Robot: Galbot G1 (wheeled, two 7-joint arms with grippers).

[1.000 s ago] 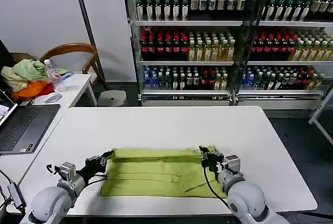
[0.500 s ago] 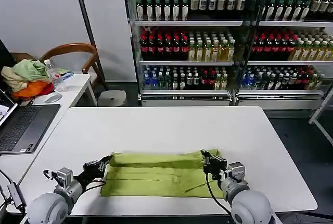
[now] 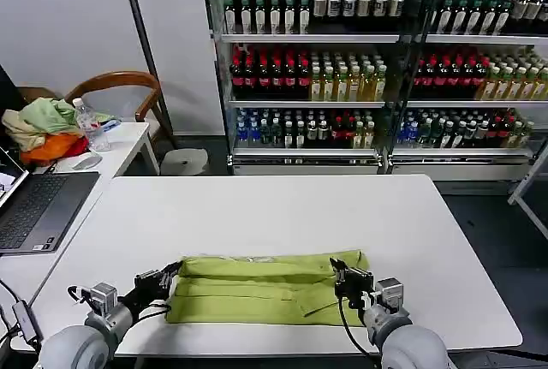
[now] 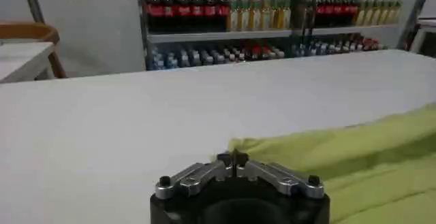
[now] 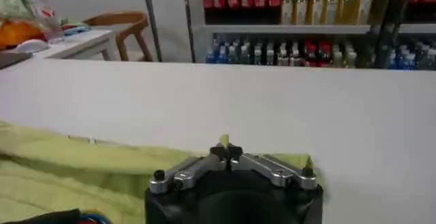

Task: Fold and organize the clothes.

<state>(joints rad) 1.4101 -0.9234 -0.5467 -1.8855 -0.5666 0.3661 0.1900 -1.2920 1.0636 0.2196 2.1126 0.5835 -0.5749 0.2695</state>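
Note:
The lime-green T-shirt [image 3: 257, 288] lies as a long flat band near the front edge of the white table [image 3: 274, 215]. My left gripper [image 3: 169, 273] is shut on the shirt's far left corner. My right gripper [image 3: 336, 268] is shut on the far right corner. In the left wrist view the gripper [image 4: 234, 156] has its tips closed against the green cloth [image 4: 354, 157]. In the right wrist view the gripper [image 5: 225, 151] is closed with a sliver of the shirt [image 5: 68, 171] poking up between the tips.
A side table on the left holds a laptop [image 3: 34, 206], a mouse [image 3: 87, 161], a water bottle [image 3: 88, 125] and a heap of pale green, cream and orange garments [image 3: 43, 129]. A wooden chair [image 3: 120, 86] and drink shelves [image 3: 377, 61] stand behind.
Both grippers have drawn back toward the table's front edge, pulling the shirt's far edge with them. The green band looks narrower from front to back.

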